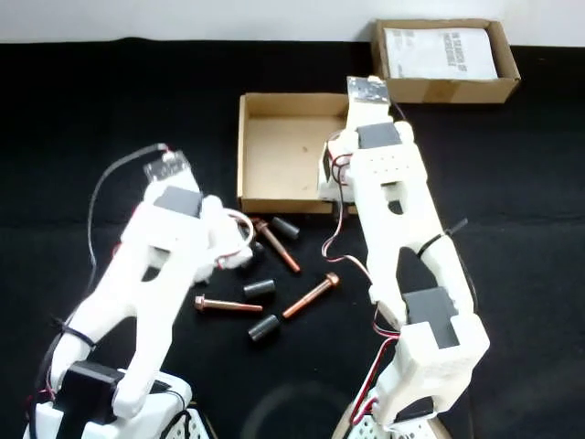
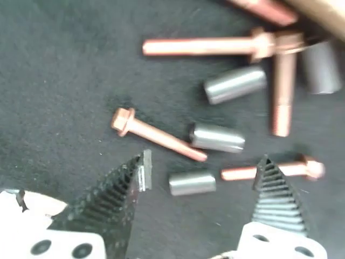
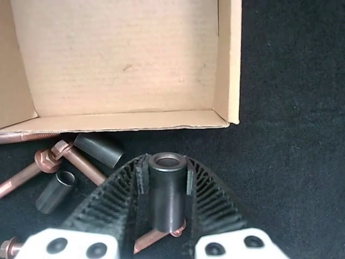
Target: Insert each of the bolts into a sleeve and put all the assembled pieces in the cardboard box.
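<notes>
We record the sleeve (image 3: 167, 202) pinched in the right gripper (image 3: 165, 168), long axis along the jaws, open end toward the cardboard box (image 3: 229, 59).

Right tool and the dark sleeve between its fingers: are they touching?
Touching. In the right wrist view the right tool grips the sleeve, ribbed fingers pressed against both its sides.

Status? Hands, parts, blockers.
Left hand open above loose bolts and loose sleeves. Right hand shut on one sleeve beside cardboard box. No assembled pieces seen in box; nothing blocking it.
</notes>
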Tool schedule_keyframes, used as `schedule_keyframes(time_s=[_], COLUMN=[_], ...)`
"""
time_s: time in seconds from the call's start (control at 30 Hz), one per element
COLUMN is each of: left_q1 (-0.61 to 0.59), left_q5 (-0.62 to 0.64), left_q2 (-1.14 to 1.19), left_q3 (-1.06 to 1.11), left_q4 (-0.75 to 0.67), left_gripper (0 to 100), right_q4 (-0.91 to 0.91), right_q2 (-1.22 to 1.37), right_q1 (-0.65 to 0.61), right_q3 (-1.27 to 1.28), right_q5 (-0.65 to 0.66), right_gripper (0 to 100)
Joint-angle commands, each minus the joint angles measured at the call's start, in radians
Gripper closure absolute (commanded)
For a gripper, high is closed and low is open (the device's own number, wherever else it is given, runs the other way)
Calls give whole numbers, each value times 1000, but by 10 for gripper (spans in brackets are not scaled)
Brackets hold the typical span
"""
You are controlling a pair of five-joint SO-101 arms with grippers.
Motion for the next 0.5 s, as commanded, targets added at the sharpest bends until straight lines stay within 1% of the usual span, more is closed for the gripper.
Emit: schedule_keyframes(time_s=[0.0,0.07,0.13,0.23,0.37,0.47], left_q1=[10,12,2,-48,-166,-191], left_q5=[0,2,-3,-5,2,2], left_q2=[10,12,13,13,13,13], left_q3=[-160,-148,-102,-44,24,84], left_q4=[118,152,152,143,11,-48], left_gripper=[687,687,687,687,691,691], right_q4=[-12,-12,-12,-12,-15,-25], right_q2=[-7,-7,-7,-5,-5,-5], right_q1=[10,12,19,27,24,22], right_q3=[-4,-4,-4,-4,-4,-4], right_q5=[3,6,8,6,2,2], right_gripper=[991,991,991,991,991,991])
